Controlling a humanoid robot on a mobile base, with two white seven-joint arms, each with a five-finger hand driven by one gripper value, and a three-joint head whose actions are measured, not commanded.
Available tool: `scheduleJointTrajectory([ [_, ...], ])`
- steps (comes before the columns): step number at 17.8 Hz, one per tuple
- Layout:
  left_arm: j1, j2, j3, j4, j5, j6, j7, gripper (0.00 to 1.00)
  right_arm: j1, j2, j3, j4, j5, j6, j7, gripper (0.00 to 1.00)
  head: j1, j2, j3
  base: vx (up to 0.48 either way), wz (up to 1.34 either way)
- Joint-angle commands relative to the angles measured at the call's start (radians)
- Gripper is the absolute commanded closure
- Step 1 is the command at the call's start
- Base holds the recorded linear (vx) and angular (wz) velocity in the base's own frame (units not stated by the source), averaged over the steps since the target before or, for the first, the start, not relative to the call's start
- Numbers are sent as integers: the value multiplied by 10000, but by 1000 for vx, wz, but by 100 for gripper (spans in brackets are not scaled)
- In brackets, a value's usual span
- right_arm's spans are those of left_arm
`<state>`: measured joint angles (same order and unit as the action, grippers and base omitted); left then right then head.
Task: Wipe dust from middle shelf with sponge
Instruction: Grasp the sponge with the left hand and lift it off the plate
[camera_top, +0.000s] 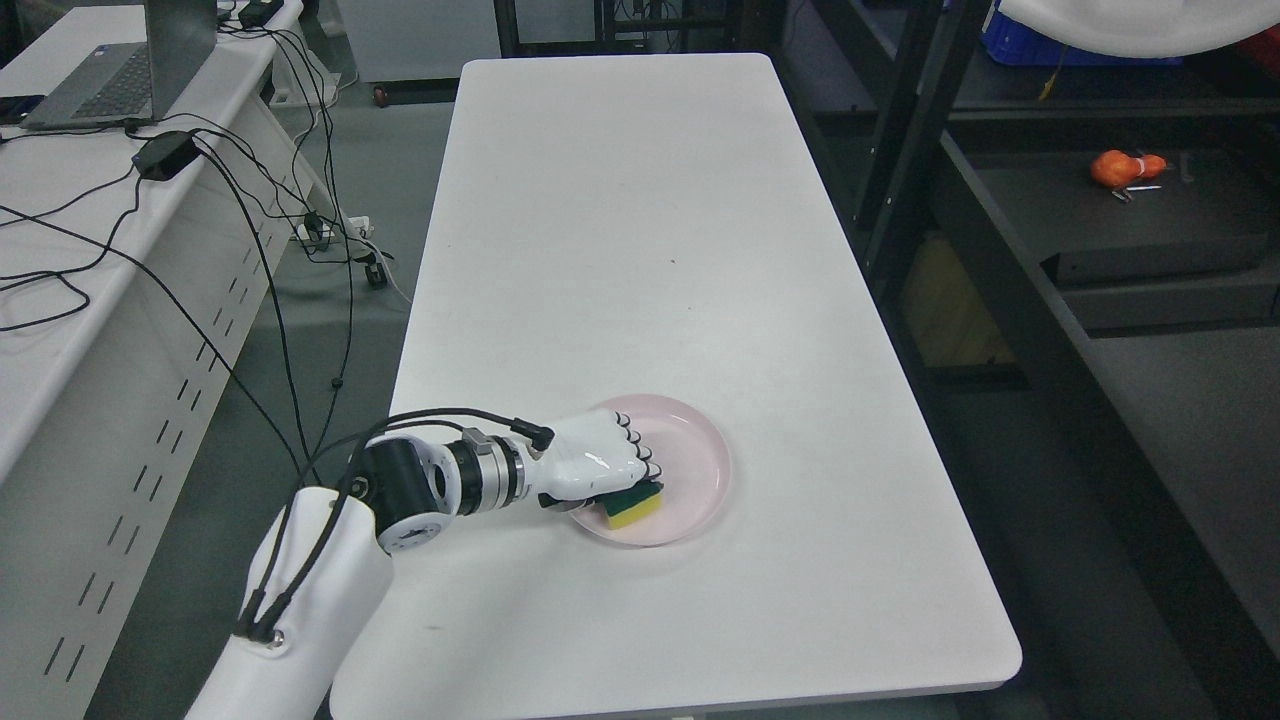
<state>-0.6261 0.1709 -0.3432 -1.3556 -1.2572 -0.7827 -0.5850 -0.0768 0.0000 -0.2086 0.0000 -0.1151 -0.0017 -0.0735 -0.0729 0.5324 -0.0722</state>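
The left hand (600, 462) is reaching in from the lower left and curling its fingers (640, 458) down over the sponge (634, 507), a yellow block with a green scouring face, which is lying in the near part of a pink plate (700, 470); the fingers are wrapping the sponge's top and side, so the hand appears to be closing on it, though whether the grip is firm is hard to tell from above. The right arm is not showing anywhere. This looks like the pick-up step, with the wiping itself not yet begun. The next move is calling for a secure hold, a lift clear of the plate's rim without dragging the plate, with the hand staying over it and away from the dark shelving rack (1000, 250) standing just beside the table's right edge. The plate is sitting on a long white table (620, 220), otherwise bare. An orange object (1125, 167) is lying on a dark shelf of the rack. To the left, a desk (60, 220) is carrying a laptop (130, 70), with black cables (260, 270) trailing to the grey floor.
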Motion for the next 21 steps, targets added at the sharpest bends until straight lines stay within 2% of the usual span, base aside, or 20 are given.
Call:
scheduleJointTrajectory([
  [1, -13, -496, 1038, 57, 101, 19, -9, 60, 1, -175, 0, -174, 0, 722, 14, 0, 0, 0, 0, 0, 0],
  [4, -90, -803, 1635, -35, 451, 4, 6, 69, 1, -175, 0, -174, 0, 722, 14, 0, 0, 0, 0, 0, 0],
  [10, -290, -789, 2679, -311, 1343, -27, 67, 87, 1, -175, 0, -174, 0, 722, 14, 0, 0, 0, 0, 0, 0],
  [12, -335, -865, 3230, -434, 1343, -27, 98, 88, 1, -175, 0, -174, 0, 722, 14, 0, 0, 0, 0, 0, 0],
  [16, -275, -1264, 4503, -726, 1343, 33, 144, 84, 1, -175, 0, -174, 0, 722, 14, 0, 0, 0, 0, 0, 0],
  [18, -91, -1534, 4965, -726, 1877, 4, 144, 89, 1, -175, 0, -174, 0, 722, 14, 0, 0, 0, 0, 0, 0],
  [20, -90, -1534, 5012, -756, 2261, -27, 159, 100, 1, -175, 0, -174, 0, 722, 14, 0, 0, 0, 0, -8, 0],
  [21, -90, -1534, 5027, -787, 2400, -27, 144, 100, 1, -175, 0, -174, 0, 722, 14, 0, 0, 0, 0, -15, -1],
])
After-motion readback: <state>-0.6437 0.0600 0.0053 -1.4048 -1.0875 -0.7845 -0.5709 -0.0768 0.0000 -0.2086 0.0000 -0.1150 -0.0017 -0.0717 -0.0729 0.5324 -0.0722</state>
